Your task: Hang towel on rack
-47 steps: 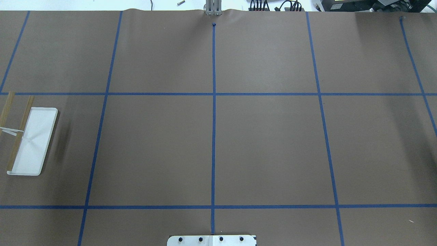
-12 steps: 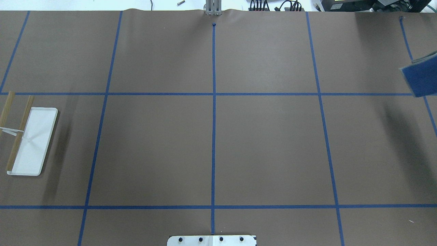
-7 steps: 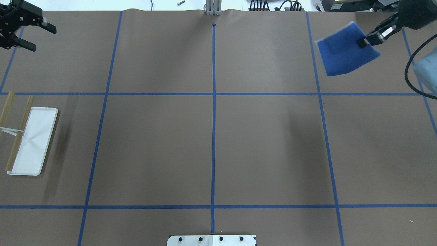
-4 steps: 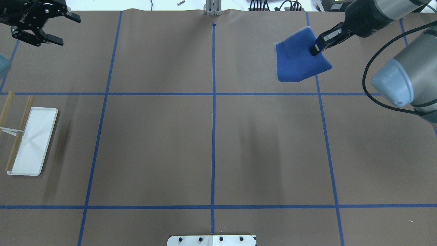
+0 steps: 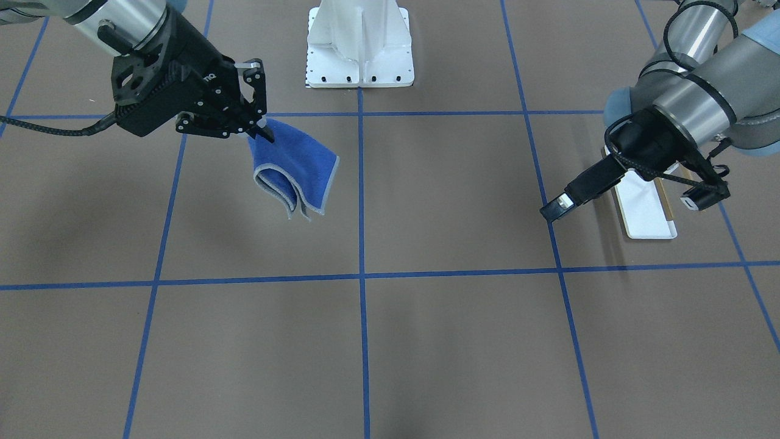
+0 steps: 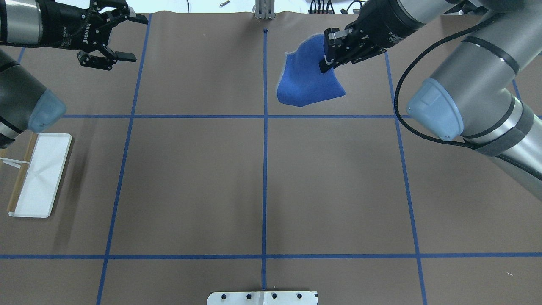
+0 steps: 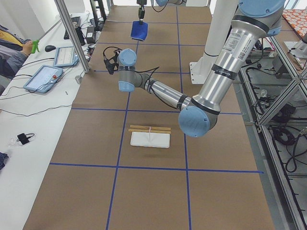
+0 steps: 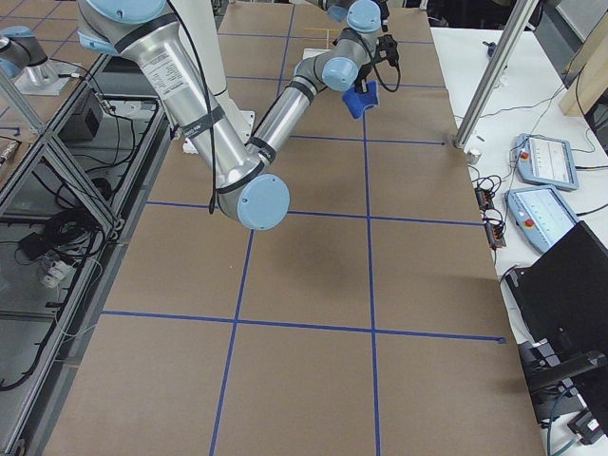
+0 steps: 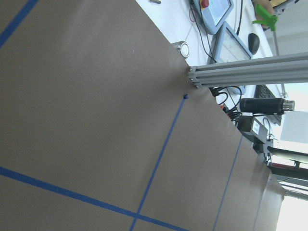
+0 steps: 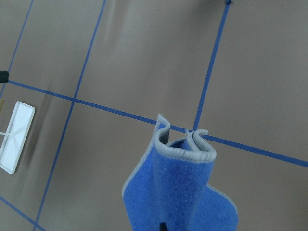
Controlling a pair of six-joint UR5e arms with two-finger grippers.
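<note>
A folded royal-blue towel (image 6: 307, 80) with a grey stitched edge hangs in the air above the far middle of the desk (image 6: 190, 178), just to the robot's right of the centre tape line (image 6: 265, 169). The right gripper (image 6: 325, 63) is clenched on its upper corner. The left gripper (image 6: 133, 38) hovers over the far left with fingers spread wide, grasping nothing. The small white-based rack (image 6: 40, 176) stands at the desk's left edge, well apart from the towel.
</note>
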